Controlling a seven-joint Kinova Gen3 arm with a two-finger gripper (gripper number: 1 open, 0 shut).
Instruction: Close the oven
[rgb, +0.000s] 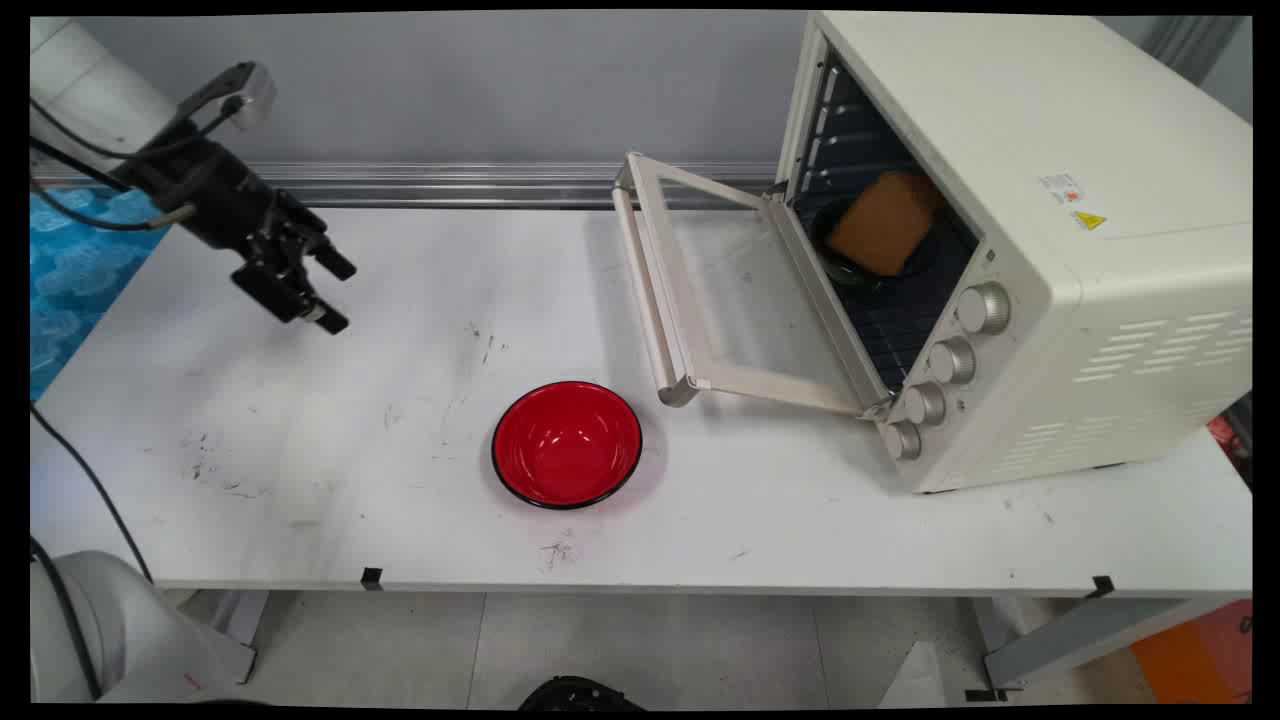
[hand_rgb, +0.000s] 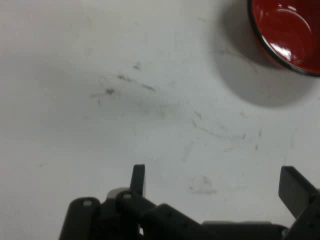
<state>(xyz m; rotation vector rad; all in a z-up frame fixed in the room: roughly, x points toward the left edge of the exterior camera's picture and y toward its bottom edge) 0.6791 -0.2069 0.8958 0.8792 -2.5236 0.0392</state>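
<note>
Raised above the table's (rgb: 300, 470) left part, gripper (rgb: 333, 292) tilted down and toward the right, fingers (hand_rgb: 138, 180) spread wide apart, nothing between them. Below it only bare, scuffed tabletop. Well apart to the right, near the front edge, a red bowl (rgb: 566, 444) with a black rim, upright; seen at the hand view's upper right corner. Farther right, a cream toaster oven (rgb: 1010, 240), its glass door (rgb: 720, 300) dropped open toward the bowl. Inside on the rack, a brown slab of bread (rgb: 885, 222) on a dark dish.
</note>
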